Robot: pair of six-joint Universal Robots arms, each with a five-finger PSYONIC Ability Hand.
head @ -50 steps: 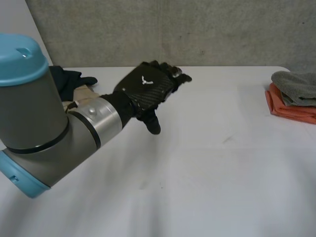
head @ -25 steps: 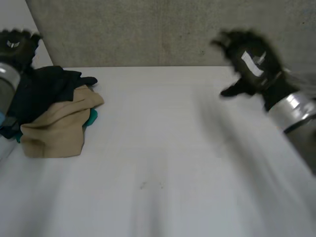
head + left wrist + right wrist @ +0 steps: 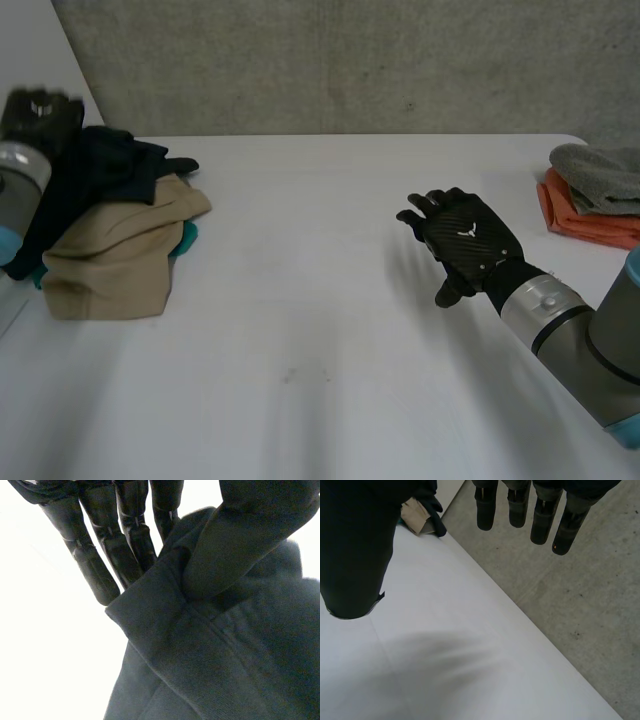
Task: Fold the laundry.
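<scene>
The right hand is black, its back a carbon weave with a small white mark, joined by a silver cuff to a grey arm capped light blue. The left hand is black too, with segmented fingers.

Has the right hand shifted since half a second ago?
Yes: the right hand came down from in front of the wall to over the white table, left of the grey and orange cloths.

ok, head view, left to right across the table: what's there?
A dark navy garment draped on a tan crumpled cloth → black right hand, open → grey folded towel atop an orange folded cloth.
</scene>
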